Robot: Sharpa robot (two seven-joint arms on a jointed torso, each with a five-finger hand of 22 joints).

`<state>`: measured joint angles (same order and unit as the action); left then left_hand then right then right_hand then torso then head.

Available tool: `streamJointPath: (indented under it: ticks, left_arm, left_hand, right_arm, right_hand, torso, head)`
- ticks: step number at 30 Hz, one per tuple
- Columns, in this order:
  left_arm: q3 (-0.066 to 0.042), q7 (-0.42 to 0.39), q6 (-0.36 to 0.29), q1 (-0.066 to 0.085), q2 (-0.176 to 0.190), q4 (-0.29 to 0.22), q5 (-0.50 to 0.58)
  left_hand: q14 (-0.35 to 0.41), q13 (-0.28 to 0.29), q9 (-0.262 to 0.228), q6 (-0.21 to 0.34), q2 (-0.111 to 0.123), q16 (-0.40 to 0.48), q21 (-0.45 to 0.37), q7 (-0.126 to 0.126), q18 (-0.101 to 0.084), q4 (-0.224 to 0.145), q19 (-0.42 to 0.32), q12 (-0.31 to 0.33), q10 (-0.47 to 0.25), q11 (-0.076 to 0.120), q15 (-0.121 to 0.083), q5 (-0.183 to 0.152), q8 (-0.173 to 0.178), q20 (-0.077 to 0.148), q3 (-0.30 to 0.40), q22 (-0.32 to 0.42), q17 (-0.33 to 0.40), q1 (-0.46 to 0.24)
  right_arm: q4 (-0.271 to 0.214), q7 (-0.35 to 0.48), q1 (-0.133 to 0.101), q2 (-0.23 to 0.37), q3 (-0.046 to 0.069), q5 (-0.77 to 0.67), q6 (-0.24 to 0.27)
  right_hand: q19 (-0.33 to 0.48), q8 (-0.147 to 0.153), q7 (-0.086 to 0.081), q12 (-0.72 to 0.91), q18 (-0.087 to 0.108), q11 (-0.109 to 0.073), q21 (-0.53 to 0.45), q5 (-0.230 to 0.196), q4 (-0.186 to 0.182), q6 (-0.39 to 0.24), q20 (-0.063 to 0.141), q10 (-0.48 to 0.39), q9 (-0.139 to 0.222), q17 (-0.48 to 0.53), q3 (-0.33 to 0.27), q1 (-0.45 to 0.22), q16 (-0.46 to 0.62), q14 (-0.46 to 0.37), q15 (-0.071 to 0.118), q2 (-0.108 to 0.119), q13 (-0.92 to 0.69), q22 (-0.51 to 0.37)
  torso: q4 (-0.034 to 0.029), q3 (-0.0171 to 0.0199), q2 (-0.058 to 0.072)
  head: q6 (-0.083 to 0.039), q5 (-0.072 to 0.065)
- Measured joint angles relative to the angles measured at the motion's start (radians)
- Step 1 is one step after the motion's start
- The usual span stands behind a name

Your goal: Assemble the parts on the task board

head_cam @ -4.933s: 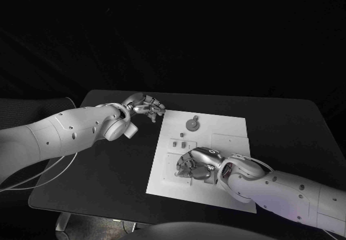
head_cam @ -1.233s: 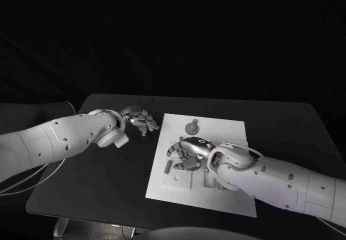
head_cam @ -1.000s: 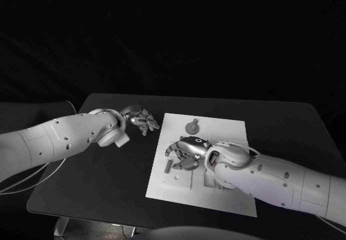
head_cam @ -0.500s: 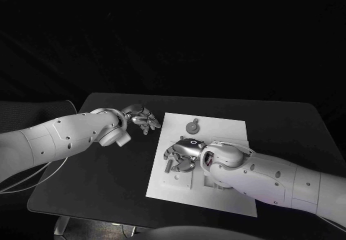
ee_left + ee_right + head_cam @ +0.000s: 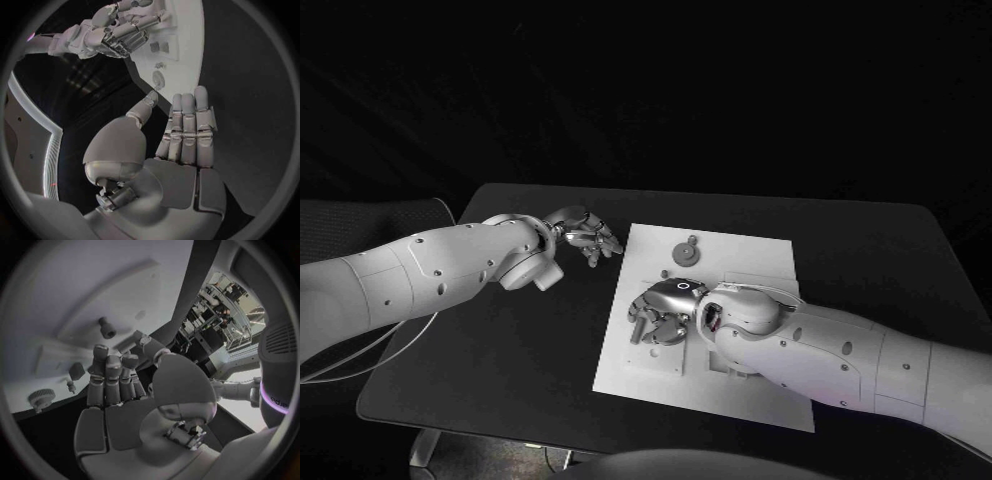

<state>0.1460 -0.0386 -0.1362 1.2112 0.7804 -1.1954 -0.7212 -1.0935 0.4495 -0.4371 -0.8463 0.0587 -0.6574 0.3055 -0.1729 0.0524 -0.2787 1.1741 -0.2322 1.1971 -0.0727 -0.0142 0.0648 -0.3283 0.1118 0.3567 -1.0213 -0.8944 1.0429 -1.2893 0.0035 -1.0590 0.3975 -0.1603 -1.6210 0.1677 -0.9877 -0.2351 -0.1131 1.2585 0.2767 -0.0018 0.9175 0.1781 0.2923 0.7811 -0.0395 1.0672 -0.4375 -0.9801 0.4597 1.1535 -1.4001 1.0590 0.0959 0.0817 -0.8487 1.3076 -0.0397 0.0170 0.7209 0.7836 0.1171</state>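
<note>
We are hovering our right robot hand [image 5: 661, 310] over the task board [image 5: 733, 255], fingers loosely apart, holding nothing; our left robot hand [image 5: 584, 232] is hanging empty, fingers spread, over the tabletop [image 5: 502, 340].

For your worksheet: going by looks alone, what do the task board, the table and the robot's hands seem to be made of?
Task board: probably matt white plastic, flat and even with no glare. Table: a black, dull surface; material unclear. Left hand and right hand: silver with bright highlights, likely metal or metal-coated plastic.

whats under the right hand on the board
The right hand hovers over the task board; small grey parts show beside its fingers. Whatever lies directly beneath it is covered.
</note>
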Motion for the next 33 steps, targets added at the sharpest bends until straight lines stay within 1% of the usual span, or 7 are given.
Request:
streamJointPath:
  ticks: [5, 9, 12, 14, 17, 24, 33]
  left_arm:
    - [0.000, 0.000, 0.000, 0.000, 0.000, 0.000, 0.001]
    - [0.000, 0.000, -0.001, 0.000, 0.000, 0.000, 0.001]
    - [0.000, -0.001, -0.001, 0.000, 0.000, 0.000, 0.002]
    - [0.000, -0.001, -0.001, 0.000, 0.000, 0.000, 0.002]
    - [0.000, -0.002, -0.001, 0.000, 0.000, 0.000, 0.002]
    - [0.000, -0.002, -0.001, 0.000, 0.000, 0.000, 0.003]
    - [0.000, -0.002, -0.002, 0.000, -0.001, 0.000, 0.004]
  left_hand:
    - [0.000, 0.000, 0.000, 0.000, -0.004, 0.000, 0.000, 0.000, 0.000, 0.000, 0.001, 0.000, 0.000, 0.000, 0.000, 0.000, 0.000, -0.001, 0.000, 0.000, -0.001, -0.004]
    - [0.000, 0.000, 0.000, 0.000, -0.003, 0.000, 0.000, 0.000, 0.000, 0.000, 0.001, 0.000, 0.000, 0.000, 0.000, 0.000, 0.000, -0.002, 0.000, 0.000, -0.001, -0.004]
    - [0.000, 0.000, 0.000, 0.000, -0.004, 0.000, 0.000, 0.000, 0.000, 0.000, 0.000, 0.000, 0.000, 0.000, 0.000, 0.000, 0.000, -0.003, 0.000, 0.000, -0.001, -0.004]
    - [0.000, 0.001, 0.000, 0.000, -0.004, 0.000, 0.000, 0.001, 0.001, 0.000, 0.000, 0.000, 0.000, 0.000, 0.000, 0.000, 0.000, -0.003, 0.000, 0.000, -0.001, -0.004]
    - [0.000, 0.001, 0.000, 0.001, -0.003, 0.000, 0.000, 0.001, 0.001, 0.000, 0.000, 0.000, 0.000, 0.000, 0.000, 0.000, 0.000, -0.003, 0.000, -0.001, -0.001, -0.004]
    - [0.000, 0.001, 0.000, 0.001, -0.003, 0.000, 0.000, 0.001, 0.001, 0.000, 0.000, 0.000, 0.000, 0.000, 0.000, 0.000, 0.000, -0.003, 0.000, -0.001, -0.002, -0.004]
    - [0.000, 0.002, 0.000, 0.002, -0.004, 0.000, 0.000, 0.002, 0.001, 0.000, 0.000, 0.004, 0.000, 0.000, 0.000, 0.000, 0.000, -0.003, 0.000, -0.001, -0.002, -0.004]
  right_arm:
    - [0.000, -0.014, 0.000, 0.001, -0.001, -0.010, -0.006]
    - [-0.001, -0.021, -0.002, 0.002, 0.000, -0.016, -0.006]
    - [-0.001, -0.025, -0.002, 0.003, 0.000, -0.023, -0.005]
    - [-0.001, -0.030, -0.003, 0.003, 0.001, -0.029, -0.004]
    - [-0.002, -0.036, -0.003, 0.004, 0.001, -0.038, -0.003]
    - [-0.009, -0.050, -0.003, 0.004, 0.001, -0.052, -0.002]
    - [-0.012, -0.071, -0.004, 0.002, 0.002, -0.064, -0.006]
  right_hand:
    - [0.000, -0.023, -0.007, 0.005, 0.000, 0.016, 0.004, 0.000, 0.000, 0.022, 0.000, 0.007, -0.006, 0.000, 0.000, -0.010, -0.006, 0.006, -0.006, -0.010, -0.001, 0.000]
    - [0.000, -0.055, 0.009, 0.011, -0.006, 0.029, 0.004, 0.000, -0.001, 0.055, 0.000, 0.007, -0.017, 0.000, 0.008, -0.018, -0.010, 0.008, -0.018, -0.025, -0.001, 0.000]
    - [0.000, -0.073, 0.018, 0.011, -0.007, 0.029, 0.008, 0.000, -0.003, 0.090, 0.000, 0.007, -0.023, 0.000, 0.011, -0.026, -0.012, 0.008, -0.018, -0.034, -0.001, 0.000]
    - [0.000, -0.081, 0.016, 0.011, -0.008, 0.029, 0.008, 0.000, -0.001, 0.116, 0.000, 0.007, -0.027, 0.001, 0.015, -0.027, -0.012, 0.008, -0.018, -0.035, -0.001, 0.000]
    - [0.000, -0.081, 0.005, 0.011, -0.009, 0.024, 0.008, 0.000, -0.001, 0.132, 0.000, 0.011, -0.029, 0.002, 0.015, -0.027, -0.012, 0.009, -0.020, -0.035, -0.001, 0.000]
    - [0.000, -0.081, 0.008, 0.011, -0.013, 0.019, 0.008, 0.000, -0.001, 0.145, 0.000, 0.009, -0.028, 0.003, 0.015, -0.031, -0.012, 0.011, -0.014, -0.038, -0.001, 0.000]
    - [0.000, -0.087, 0.005, 0.011, -0.013, 0.016, 0.008, -0.016, -0.004, 0.153, 0.000, 0.012, -0.029, 0.006, 0.018, -0.070, -0.012, 0.009, -0.012, -0.021, 0.003, 0.000]
  torso:
    - [0.0001, 0.0004, 0.000]
    - [0.0004, 0.0007, 0.000]
    - [0.0008, 0.0007, 0.000]
    - [0.0008, 0.0007, 0.000]
    - [0.0008, 0.0008, 0.000]
    - [0.0009, 0.0008, 0.000]
    - [0.0006, 0.0007, 0.000]
  head:
    - [0.001, 0.001]
    - [0.001, 0.002]
    - [0.001, 0.002]
    - [0.001, 0.002]
    - [0.001, 0.003]
    - [0.002, 0.002]
    - [0.004, 0.000]
